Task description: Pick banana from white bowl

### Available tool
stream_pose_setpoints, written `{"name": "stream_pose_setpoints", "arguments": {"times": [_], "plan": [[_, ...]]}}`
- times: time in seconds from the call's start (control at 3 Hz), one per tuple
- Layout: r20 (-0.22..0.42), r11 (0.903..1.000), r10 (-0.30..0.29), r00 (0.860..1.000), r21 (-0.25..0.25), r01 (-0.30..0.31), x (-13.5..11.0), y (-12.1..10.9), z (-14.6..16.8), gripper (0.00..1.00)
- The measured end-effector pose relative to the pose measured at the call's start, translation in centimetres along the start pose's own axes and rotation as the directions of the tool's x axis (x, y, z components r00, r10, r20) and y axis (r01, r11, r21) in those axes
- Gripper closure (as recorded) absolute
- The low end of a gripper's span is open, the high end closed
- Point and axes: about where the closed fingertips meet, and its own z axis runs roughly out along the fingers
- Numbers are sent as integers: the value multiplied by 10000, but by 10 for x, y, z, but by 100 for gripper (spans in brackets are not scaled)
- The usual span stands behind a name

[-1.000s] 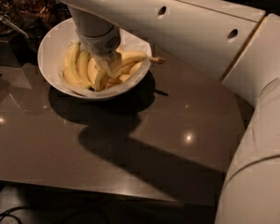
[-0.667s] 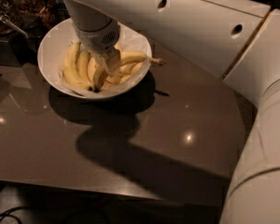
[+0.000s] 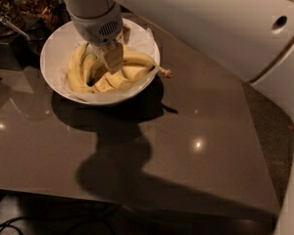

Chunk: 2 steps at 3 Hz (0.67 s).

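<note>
The white bowl (image 3: 56,48), lined with crinkled white paper, stands at the back left of the brown table. Several yellow bananas lie in it. The banana (image 3: 74,76), long and strongly curved, lies along the bowl's left inner wall. A shorter banana (image 3: 139,59) points right, with its stem over the rim. My gripper (image 3: 109,58) hangs from the grey wrist straight down into the middle of the bowl, among the bananas and just right of the long one. The wrist hides the bowl's back part.
Dark containers of snacks (image 3: 36,6) stand behind the bowl at the back left. The table's front edge (image 3: 137,199) and angled right edge (image 3: 264,146) are near. My white arm (image 3: 225,28) fills the upper right. Cables lie on the floor at the lower left.
The wrist has risen a little over the bowl and the arm now sits closer in view. Some bananas have shifted, but the bowl has not visibly moved.
</note>
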Motion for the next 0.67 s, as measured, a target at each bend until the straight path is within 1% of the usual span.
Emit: {"name": "stream_pose_setpoints", "arguments": {"times": [0.33, 0.67], "plan": [[58, 9997, 7, 10000, 237, -9, -1, -5, 0, 100], [-155, 9992, 164, 9997, 362, -158, 0, -9, -12, 100]]}}
